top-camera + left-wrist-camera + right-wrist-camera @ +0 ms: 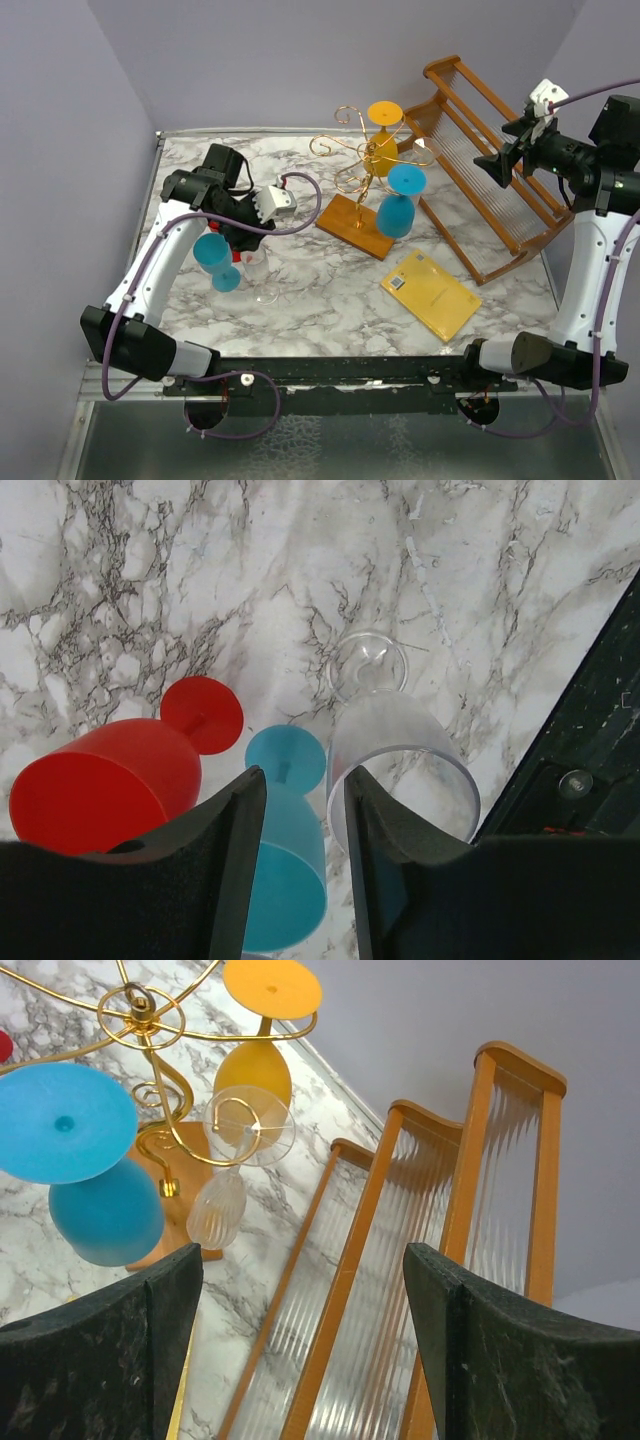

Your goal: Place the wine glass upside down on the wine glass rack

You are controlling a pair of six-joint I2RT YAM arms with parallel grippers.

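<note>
We saw the blue glass [288, 855] upright on the counter [330, 290] under the left end effector [297, 865], between a red glass [105, 785] on one side and a clear glass [395, 770] on the other, all three close together. In the wrist view the fingers [235, 860] stood on either side of the blue bowl with narrow gaps showing, so we judged them partly open and not yet pressing; nothing was in their hold. The glass looked like thin, light, frosted plastic: stiff, smooth and likely slippery, and easy to tip on its small foot. We judged the stem, or the bowl just above it, the best place to take hold, since the foot must slide into a wire curl once the glass is turned over. The neighbours were near enough that closing could knock them.

The rack [362, 185] stood well apart, toward the far middle of the counter, its gold wire arms already carrying a blue [398, 205], a yellow [382, 135] and a small clear glass [225, 1195] hung foot up. A yellow card [432, 293] lay near its base. The right end effector [300, 1350] hovered wide open and empty above the slatted wooden rack [490, 170]
</note>
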